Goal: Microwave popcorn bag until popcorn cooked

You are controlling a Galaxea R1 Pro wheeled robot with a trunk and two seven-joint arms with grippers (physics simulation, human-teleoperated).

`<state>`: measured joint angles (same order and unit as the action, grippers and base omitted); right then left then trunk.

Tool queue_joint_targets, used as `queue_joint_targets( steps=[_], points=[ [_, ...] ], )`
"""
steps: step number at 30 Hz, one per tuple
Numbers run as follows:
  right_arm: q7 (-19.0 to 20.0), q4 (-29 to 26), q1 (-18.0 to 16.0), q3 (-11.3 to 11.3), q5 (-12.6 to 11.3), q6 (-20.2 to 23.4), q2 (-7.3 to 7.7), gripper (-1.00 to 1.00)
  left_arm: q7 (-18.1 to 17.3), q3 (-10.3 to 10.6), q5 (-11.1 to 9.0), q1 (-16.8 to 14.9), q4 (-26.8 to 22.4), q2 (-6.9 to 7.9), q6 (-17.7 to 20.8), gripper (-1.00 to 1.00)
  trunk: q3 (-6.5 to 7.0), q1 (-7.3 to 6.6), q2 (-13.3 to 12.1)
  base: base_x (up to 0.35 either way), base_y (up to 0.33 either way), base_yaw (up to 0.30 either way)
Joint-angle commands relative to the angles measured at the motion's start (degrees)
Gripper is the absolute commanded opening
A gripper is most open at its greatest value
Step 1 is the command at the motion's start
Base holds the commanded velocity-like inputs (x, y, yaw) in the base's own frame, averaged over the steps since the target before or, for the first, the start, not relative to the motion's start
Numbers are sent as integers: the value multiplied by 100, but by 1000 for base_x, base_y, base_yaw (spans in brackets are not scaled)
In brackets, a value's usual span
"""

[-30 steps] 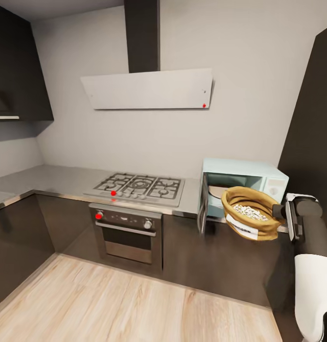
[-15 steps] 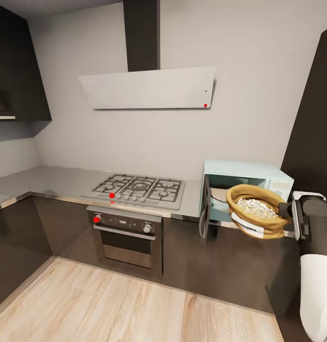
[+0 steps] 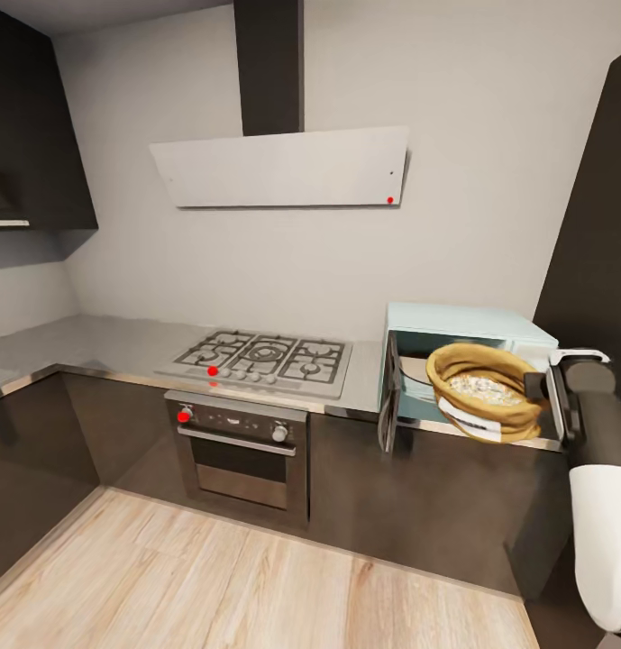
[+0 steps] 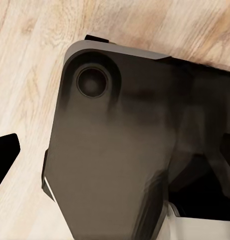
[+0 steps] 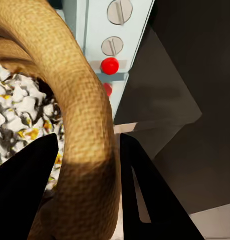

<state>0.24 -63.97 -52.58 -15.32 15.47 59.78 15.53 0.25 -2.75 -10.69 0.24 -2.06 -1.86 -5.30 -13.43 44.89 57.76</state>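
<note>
Black, two-fingered, your right gripper (image 5: 87, 190) is clamped on the rolled rim of the tan-brown woven-paper popcorn bag (image 3: 484, 393): in the right wrist view one dark finger (image 5: 24, 190) sits inside the mouth against the white and yellow kernels, the other outside, with the thick rolled edge (image 5: 82, 145) pinched between them. Item held: bag, upright but tipped a little toward you, mouth open upward, white label facing front and low. Position of item: in the head view it hangs at the open front of the small boxy pale mint-white microwave (image 3: 477, 323), partly in front of the cavity, with the arm reaching in from the right. Relation that matters: the cavity lies past the bag, away from the gripper and toward the wall, so judge the coming move as a push along the fingers' line, inward and slightly left. Whether the bag's base already rests on the cavity floor cannot be told. Door: dark glass door (image 3: 388, 395) swung out on its left hinge, edge-on, just beside the bag's left side; keep the bag off it. Knob panel with two pale knobs and a round red light (image 5: 109, 65) lies close beside the rolled rim, on the gripper's side. Support: glossy grey steel-like countertop (image 3: 112, 347) runs leftward under the microwave. Nearer arm: right. Left gripper: dark casing over wood flooring in the left wrist view; you cannot tell whether its fingers are apart or together.
</note>
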Motion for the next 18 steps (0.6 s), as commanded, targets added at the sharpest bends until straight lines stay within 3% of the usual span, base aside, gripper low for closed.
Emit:
queue_joint_targets(
  steps=[1,12,14,18],
  points=[
    [3,46,-35,11,14,22,2,-100,4,-24,-20,3,-10,0,-6,100,-6,1,5,0,0,0],
    [35,132,-70,-12,-44,22,33,-100,-8,-24,-12,3,-11,1,-6,100,-6,1,5,0,0,0],
    [-5,196,-71,-20,-86,22,-22,-100,-8,-36,-29,3,-16,1,-6,100,-6,1,5,0,0,0],
    [-19,326,-68,-23,50,-43,-15,-100,4,-41,-37,3,-20,1,-6,100,-6,1,5,0,0,0]
  ],
)
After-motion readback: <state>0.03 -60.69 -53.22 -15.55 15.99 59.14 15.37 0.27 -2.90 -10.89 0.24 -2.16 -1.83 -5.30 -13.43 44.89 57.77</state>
